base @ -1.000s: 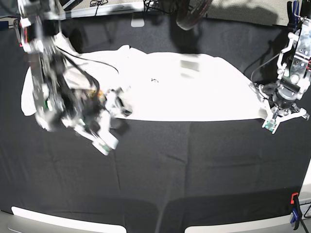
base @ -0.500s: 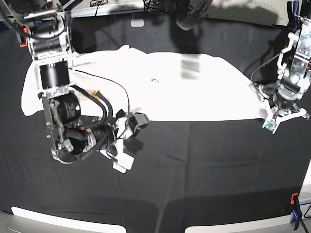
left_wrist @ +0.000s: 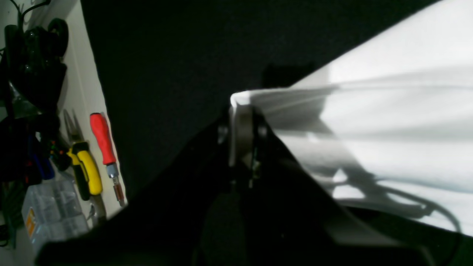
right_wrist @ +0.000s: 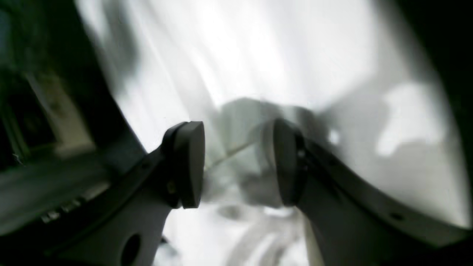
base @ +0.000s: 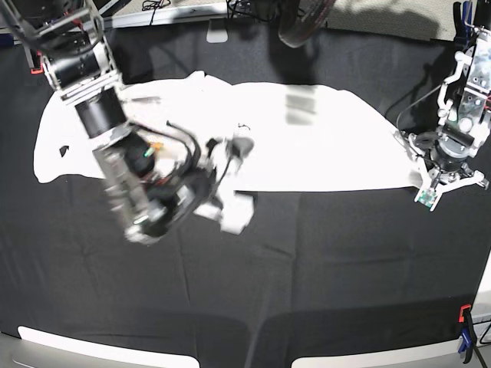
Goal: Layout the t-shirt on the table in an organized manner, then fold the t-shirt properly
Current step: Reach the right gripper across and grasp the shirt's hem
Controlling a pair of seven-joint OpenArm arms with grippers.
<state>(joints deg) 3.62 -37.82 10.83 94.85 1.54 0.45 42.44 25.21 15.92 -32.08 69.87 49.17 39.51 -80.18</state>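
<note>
While left tool point(left_wrist: 242, 125) pinches t-shirt point(base: 307, 146), right tool point(right_wrist: 238, 162) gapes.

- A workshop or robotics lab.
- Hand tools lie beside the table point(base: 322, 261): red-handled screwdriver point(left_wrist: 104, 142), yellow-handled pliers point(left_wrist: 88, 170) (plus a clear parts box point(left_wrist: 51, 210)).
- Clamp point(base: 465, 331) at the table's edge.

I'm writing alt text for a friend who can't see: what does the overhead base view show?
A white t-shirt lies spread across a black-covered table. One robot arm's right gripper, blurred, hangs over the shirt's near edge, while the left gripper is shut on the shirt's corner at the other side.
</note>
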